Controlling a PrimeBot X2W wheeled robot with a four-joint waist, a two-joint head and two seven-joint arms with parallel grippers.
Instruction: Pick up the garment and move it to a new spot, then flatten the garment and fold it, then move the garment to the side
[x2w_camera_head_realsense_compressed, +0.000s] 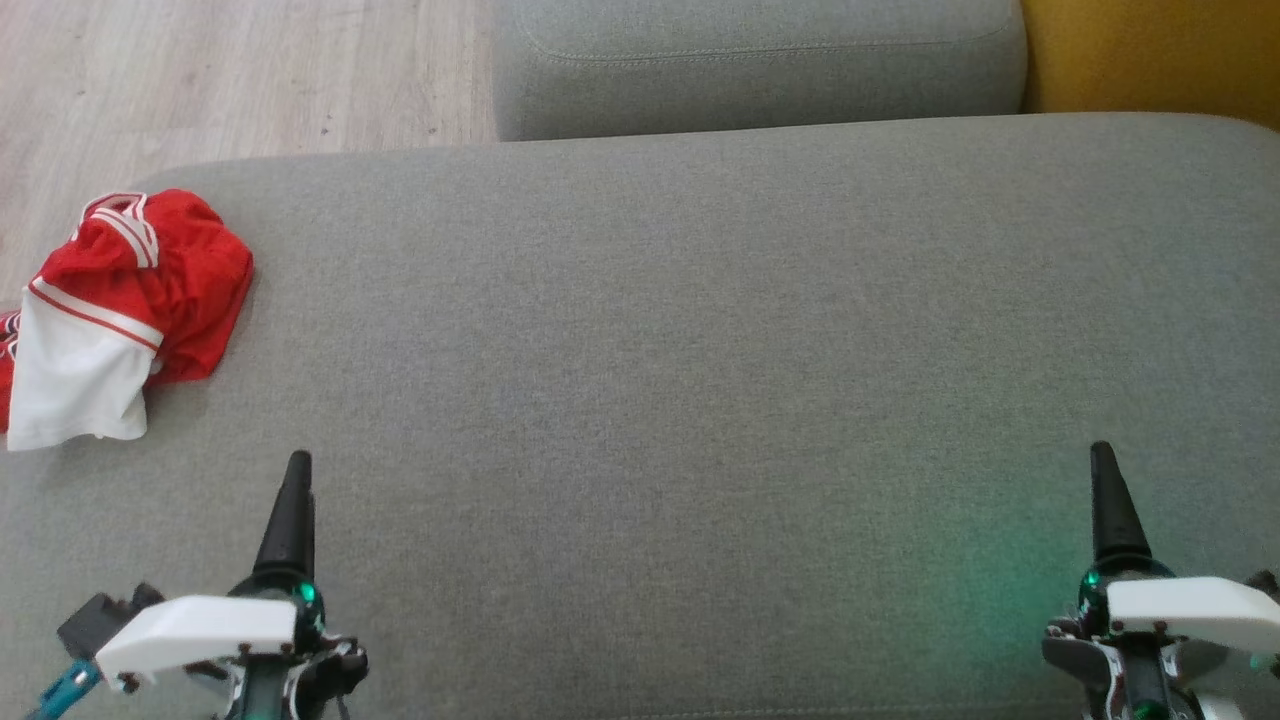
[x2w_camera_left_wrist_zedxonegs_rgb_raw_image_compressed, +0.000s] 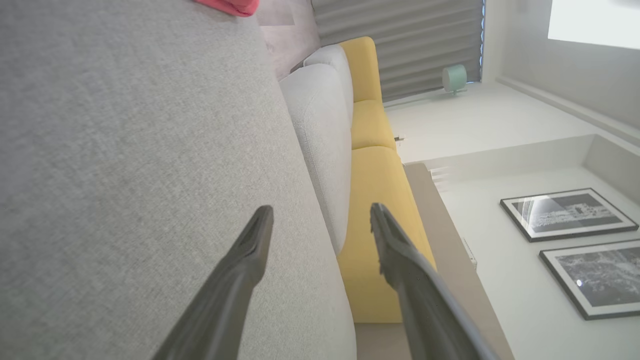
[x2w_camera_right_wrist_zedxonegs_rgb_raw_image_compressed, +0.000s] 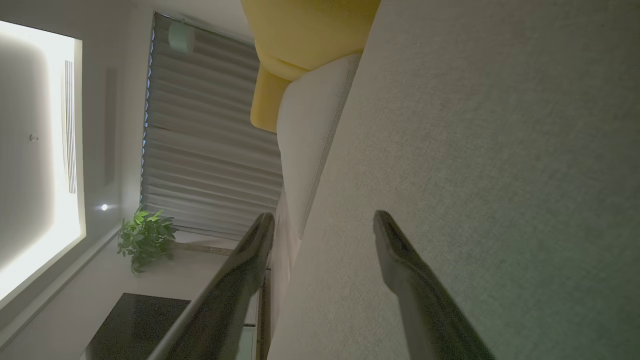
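The left gripper (x2w_camera_left_wrist_zedxonegs_rgb_raw_image_compressed: 320, 216) is seen with its two dark fingers (x2w_camera_left_wrist_zedxonegs_rgb_raw_image_compressed: 235, 280) spread wide, and nothing is held between them; bare grey fabric and a strip of yellow upholstery are seen through the gap. The right gripper (x2w_camera_right_wrist_zedxonegs_rgb_raw_image_compressed: 322, 222) is likewise held wide open and empty, with its fingers (x2w_camera_right_wrist_zedxonegs_rgb_raw_image_compressed: 410, 280) set apart over the same grey seat cushion (x2w_camera_head_realsense_compressed: 700, 350). In the head view each gripper is turned edge-on, so that a single dark fingertip is shown pointing away from the robot, low above the cushion. The garment (x2w_camera_head_realsense_compressed: 120, 300), a crumpled red piece with a white panel and white-striped trim, is found ahead of the left fingertip and out to its left, well apart from it, at the left end of the cushion; part of it hangs past that edge. It is far from the right fingers, with the whole width of the cushion between them. In the left wrist view a small red corner of it is caught far beyond the fingertips. Ahead of both pairs of fingers a grey back cushion (x2w_camera_head_realsense_compressed: 760, 60) is seen, with a yellow cushion (x2w_camera_head_realsense_compressed: 1150, 55) just beside it. A faint green glow is cast on the fabric beside the right fingers.
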